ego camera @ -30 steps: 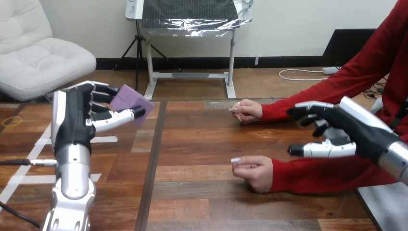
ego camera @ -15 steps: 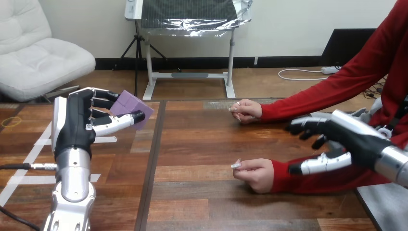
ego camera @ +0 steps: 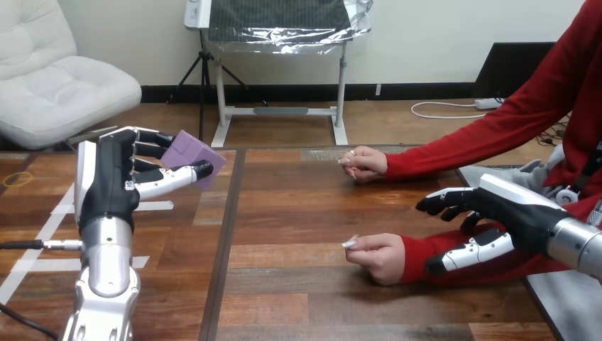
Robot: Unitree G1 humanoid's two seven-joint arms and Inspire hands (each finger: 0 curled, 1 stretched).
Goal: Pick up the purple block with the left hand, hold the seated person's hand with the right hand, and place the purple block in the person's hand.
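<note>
Grips the purple block (ego camera: 190, 155) between curled fingers and thumb of the left robot hand (ego camera: 113, 181), raised above the table (ego camera: 298, 213). Hangs the right robot hand (ego camera: 507, 213) open and empty beside the person's nearer hand (ego camera: 376, 256).

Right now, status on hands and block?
Left hand shut on purple block, raised. Right hand open at person's near sleeve, not gripping. Person's near hand closed.
</note>
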